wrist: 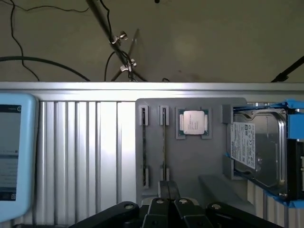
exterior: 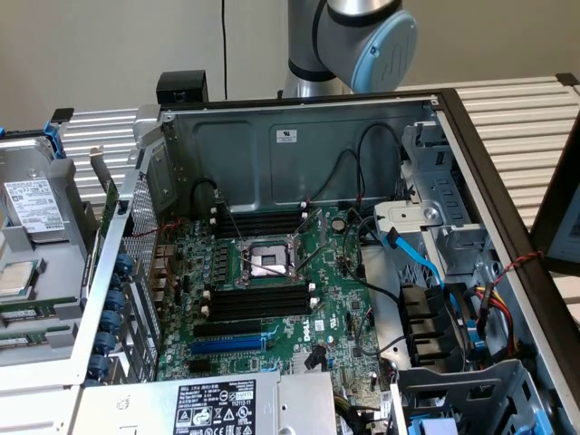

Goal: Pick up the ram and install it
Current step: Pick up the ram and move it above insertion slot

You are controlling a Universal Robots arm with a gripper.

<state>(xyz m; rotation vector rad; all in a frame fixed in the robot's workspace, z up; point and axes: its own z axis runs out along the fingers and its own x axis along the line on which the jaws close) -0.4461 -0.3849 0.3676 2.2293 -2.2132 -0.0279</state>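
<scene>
Standing on edge in a gray holder (wrist: pixel 209 161), the ram (wrist: pixel 164 145) looks like a thin greenish strip. The claw (wrist: pixel 168 187), pressed together and empty, hovers near its end. The exterior view shows the motherboard (exterior: pixel 299 313) with its black memory slots (exterior: pixel 258 301).

Soft, even room light fills the open computer case (exterior: pixel 299 154). Its metal back wall is bright, and the motherboard (exterior: pixel 335 272) below it is dimmer. Around the grey tray (wrist: pixel 190 161), the ribbed aluminium tabletop (wrist: pixel 85 142) throws white glare, and a faint shadow lies on the tray beside the hard drive (wrist: pixel 259 152).
</scene>
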